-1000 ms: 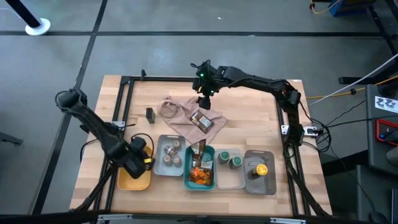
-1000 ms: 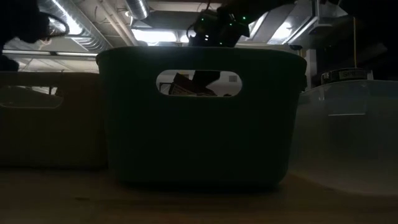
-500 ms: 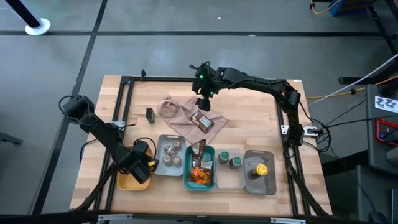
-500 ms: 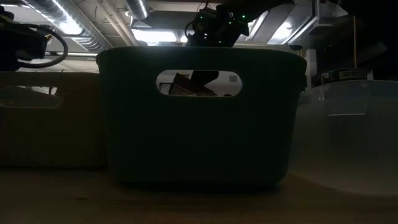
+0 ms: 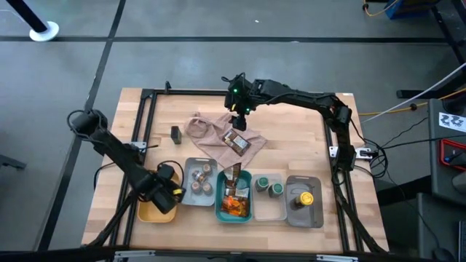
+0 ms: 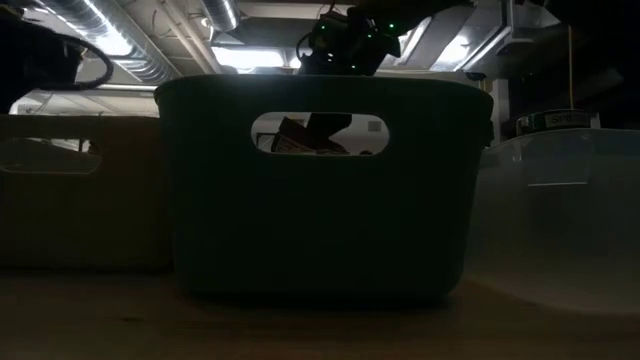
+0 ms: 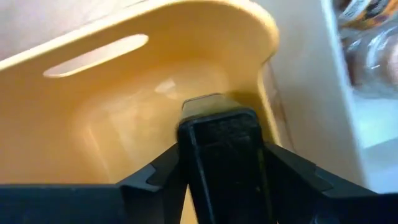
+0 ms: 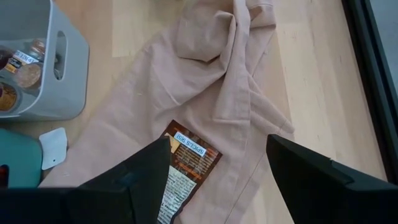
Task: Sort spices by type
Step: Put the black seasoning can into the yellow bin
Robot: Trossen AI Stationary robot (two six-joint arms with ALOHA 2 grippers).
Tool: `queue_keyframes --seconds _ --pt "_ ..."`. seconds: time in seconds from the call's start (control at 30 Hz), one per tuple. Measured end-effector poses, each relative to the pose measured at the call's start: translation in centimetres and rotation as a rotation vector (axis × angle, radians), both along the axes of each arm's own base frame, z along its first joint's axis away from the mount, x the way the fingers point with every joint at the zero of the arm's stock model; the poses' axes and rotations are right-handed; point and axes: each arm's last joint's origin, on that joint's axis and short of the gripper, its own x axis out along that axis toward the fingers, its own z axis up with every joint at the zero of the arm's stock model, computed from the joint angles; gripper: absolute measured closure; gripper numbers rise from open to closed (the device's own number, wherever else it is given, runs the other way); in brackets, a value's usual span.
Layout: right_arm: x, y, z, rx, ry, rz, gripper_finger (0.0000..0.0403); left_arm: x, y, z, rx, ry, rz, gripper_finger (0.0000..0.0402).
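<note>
The flat orange-brown spice packet [image 8: 184,167] lies on the crumpled beige-pink cloth [image 8: 211,93] near mid-table, and it sits right in front of my right gripper [image 8: 219,171], between the two dark fingers [image 8: 140,168], which stand wide with nothing in them. Its long axis looks to run roughly along my line of approach, slightly aslant, so I judge the fingers would close across its narrow width. The right arm is plainly the nearer one: from above, the packet [image 5: 237,142] is just below the right gripper [image 5: 239,118].

My left gripper [image 7: 219,163] is well apart, low at the near left over the yellow plastic tray [image 7: 112,118]. A small black block [image 7: 219,158] fills the gap between its fingers; the jaws look partly parted, and I cannot tell whether they are gripping it or letting go.

On the packet's white label strip I can read what seems to be "SPICES USA"; the finer print is too small. The jars in the grey tray [image 8: 59,68] carry labels I cannot read.
</note>
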Motion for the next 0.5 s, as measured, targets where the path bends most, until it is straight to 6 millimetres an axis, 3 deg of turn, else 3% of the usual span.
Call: queue_keyframes --seconds 0.5 --pt "0.0 0.0 0.0 -0.001 0.000 0.002 0.0139 -2.2 2.3 5.1 -0.115 -0.233 0.027 0.0229"
